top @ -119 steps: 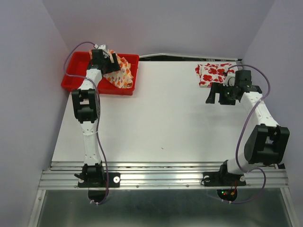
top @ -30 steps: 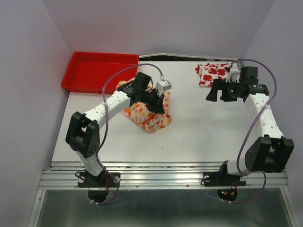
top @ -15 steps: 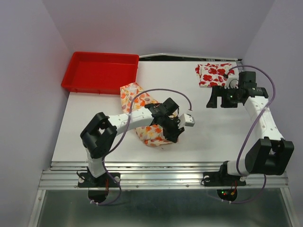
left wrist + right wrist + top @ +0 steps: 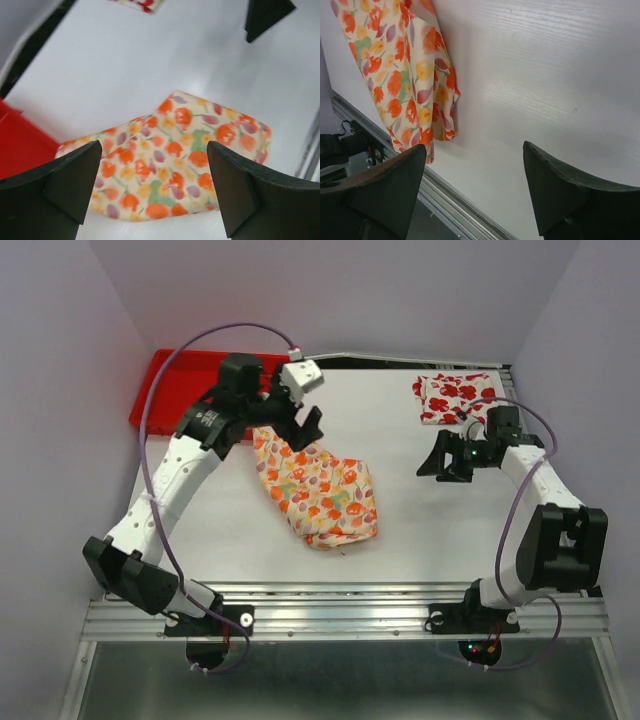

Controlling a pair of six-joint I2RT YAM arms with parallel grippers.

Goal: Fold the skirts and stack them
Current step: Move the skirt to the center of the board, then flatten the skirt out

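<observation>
Nearest the arm bases, the cream skirt (image 4: 318,495) with orange, red and yellow marks lies rumpled on the white counter (image 4: 420,540), a little left of centre. Neither hand holds it. To its right, the right hand (image 4: 441,466) hangs above bare counter, its fingers spread wide and gripping nothing. The left hand (image 4: 292,423) hovers over the skirt's far end, fingers likewise parted and empty. Beyond, the white skirt (image 4: 452,395) with red flowers lies in the far right corner, and a red tray (image 4: 165,400) sits at the far left.
</observation>
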